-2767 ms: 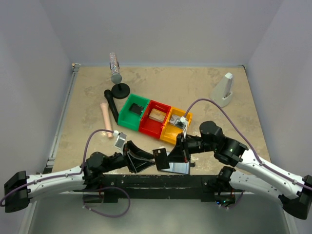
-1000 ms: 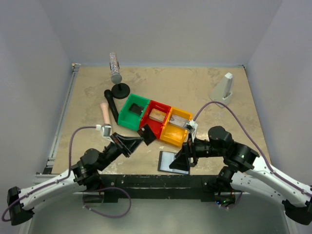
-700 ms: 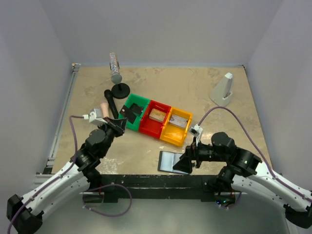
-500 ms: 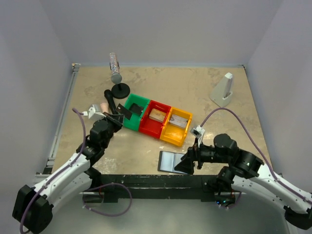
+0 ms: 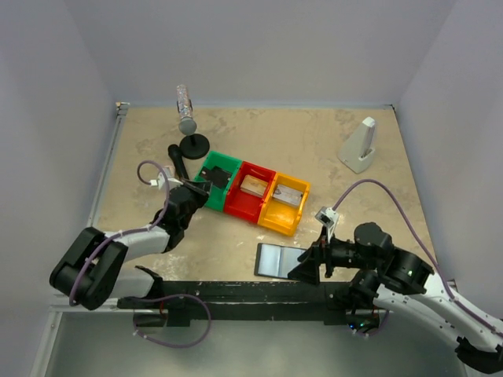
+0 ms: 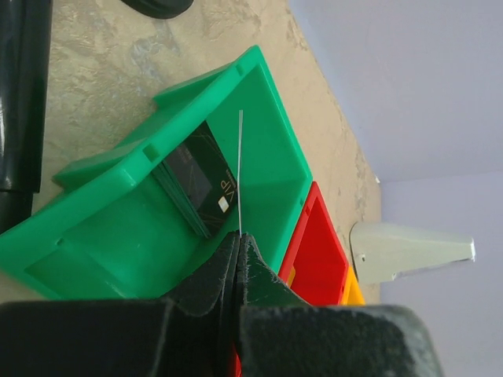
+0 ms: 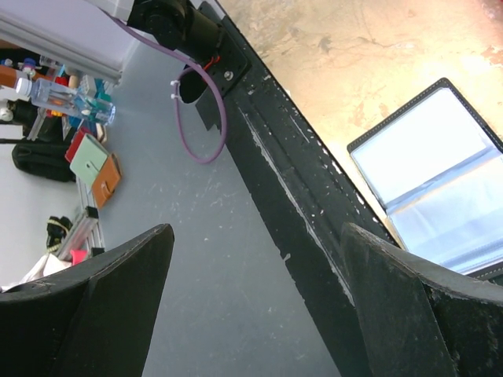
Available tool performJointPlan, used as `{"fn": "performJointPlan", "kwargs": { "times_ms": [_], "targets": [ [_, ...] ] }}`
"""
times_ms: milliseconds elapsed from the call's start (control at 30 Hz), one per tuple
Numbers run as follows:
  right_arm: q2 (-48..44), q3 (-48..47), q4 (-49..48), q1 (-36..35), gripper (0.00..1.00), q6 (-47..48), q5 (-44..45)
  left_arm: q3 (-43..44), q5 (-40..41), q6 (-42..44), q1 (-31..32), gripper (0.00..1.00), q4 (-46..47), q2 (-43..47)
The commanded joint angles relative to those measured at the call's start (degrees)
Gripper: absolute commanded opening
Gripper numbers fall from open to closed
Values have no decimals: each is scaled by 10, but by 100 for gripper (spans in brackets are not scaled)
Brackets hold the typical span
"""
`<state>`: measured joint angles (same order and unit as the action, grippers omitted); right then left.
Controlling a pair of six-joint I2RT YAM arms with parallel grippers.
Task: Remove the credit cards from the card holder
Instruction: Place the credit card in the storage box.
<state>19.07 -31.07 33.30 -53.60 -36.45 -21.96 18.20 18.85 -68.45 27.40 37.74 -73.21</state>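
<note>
The card holder (image 5: 277, 258) lies open and flat near the table's front edge, its two glossy panels (image 7: 437, 174) up. My left gripper (image 5: 203, 185) is at the green bin's (image 5: 206, 194) left end, shut on a thin credit card (image 6: 240, 169) seen edge-on and standing over the bin (image 6: 118, 236). A dark card (image 6: 201, 183) leans inside that bin. The red bin (image 5: 238, 206) and the yellow bin (image 5: 273, 220) each hold a card. My right gripper (image 5: 311, 268) stands open just right of the holder with nothing between its fingers (image 7: 118, 292).
A black stand (image 5: 193, 144) with a silver cylinder (image 5: 185, 110) is at the back left, a black handle (image 5: 178, 162) beside it. A white wedge (image 5: 359, 146) sits at the back right. A black rail (image 5: 259, 292) runs along the near edge.
My left arm has swung left and back, carrying the card from beside the holder to the green bin. My right gripper has drawn back toward the front edge, now open after being shut.
</note>
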Motion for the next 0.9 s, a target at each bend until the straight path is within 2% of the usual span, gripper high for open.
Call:
{"fn": "performJointPlan", "kwargs": {
  "times_ms": [0, 467, 867],
  "targets": [
    [-9, 1, 11, -1, 92, 1, 9, 3, -12, -27, -16, 0, 153, -49],
    [-18, 5, 22, -1, 92, 1, 9, 29, -35, -73, -17, 0, 228, -189],
    [-25, 2, 34, -1, 92, 0, 16, 79, -34, -95, -17, 0, 117, -209]
  ]
}}
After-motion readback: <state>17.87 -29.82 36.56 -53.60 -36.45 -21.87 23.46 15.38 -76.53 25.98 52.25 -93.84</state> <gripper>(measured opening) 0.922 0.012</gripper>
